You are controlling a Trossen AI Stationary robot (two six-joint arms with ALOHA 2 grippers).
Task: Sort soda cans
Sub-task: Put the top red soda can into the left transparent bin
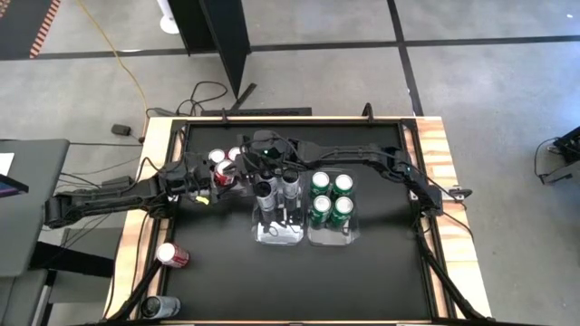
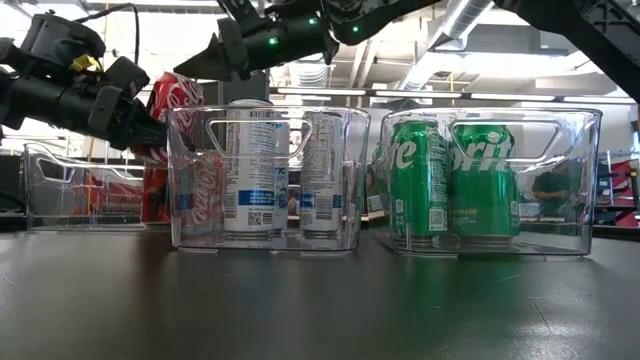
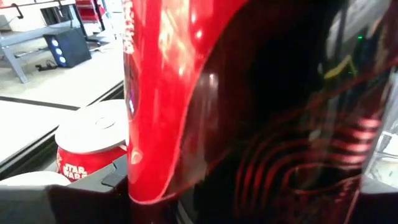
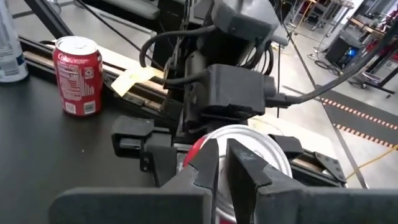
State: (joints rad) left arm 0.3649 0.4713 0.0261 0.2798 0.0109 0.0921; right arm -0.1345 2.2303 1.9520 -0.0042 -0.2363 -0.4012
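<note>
Three clear bins organise the sort by colour: the right bin [image 1: 332, 237] holds four green cans [image 1: 331, 197], the middle bin [image 1: 276, 234] three silver-grey cans [image 1: 277, 186], and the left bin [image 2: 60, 190], behind, takes the reds. Left gripper [image 1: 217, 177] is clamped, fingers spread wide, round a red can [image 2: 172, 100], held tilted above that bin — judged mid-delivery. Right gripper [image 4: 222, 163] hovers just above the same can's silvery top with fingers all but closed on nothing, apparently steadying or merely waiting. Two cans remain unsorted — a red one [image 1: 171, 255] and a silver-grey one [image 1: 159, 307] near the table's [image 1: 381, 281] left front edge.
</note>
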